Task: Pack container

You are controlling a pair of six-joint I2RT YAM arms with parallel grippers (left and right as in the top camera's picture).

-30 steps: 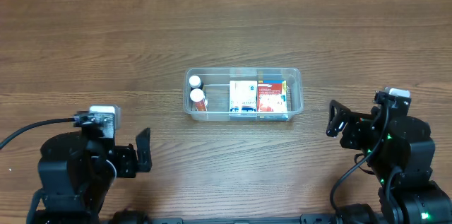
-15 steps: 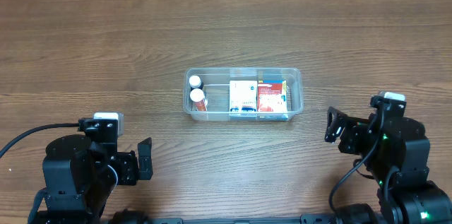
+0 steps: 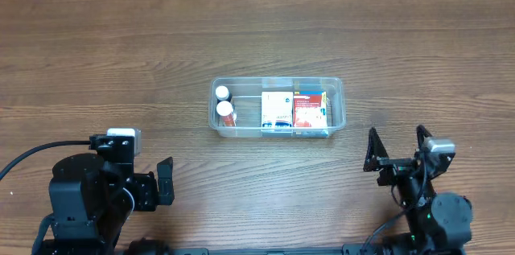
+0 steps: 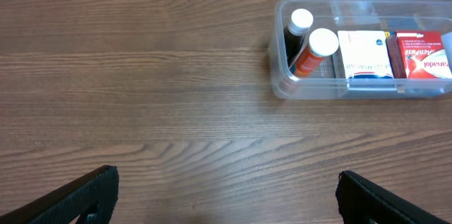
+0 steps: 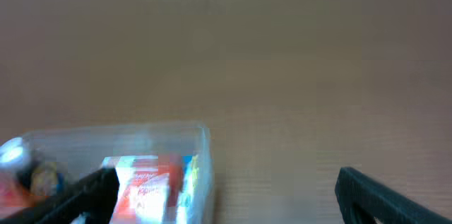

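table point(image 3: 257, 30): bare all round | container point(image 3: 338, 106): packed, top open

Robot test bench, plain wood-grain table point(image 3: 96, 38)

Both arms folded low, jaws spread.
Left gripper point(image 3: 164, 179) sits at 7 o'clock, right gripper point(image 3: 395, 150) at 5 o'clock; each finger pair stands wide apart, gripping nothing.

Even, soft light from above, hardly any shadows. The overhead and left wrist views are sharp. The right wrist view is blurred and hazy.
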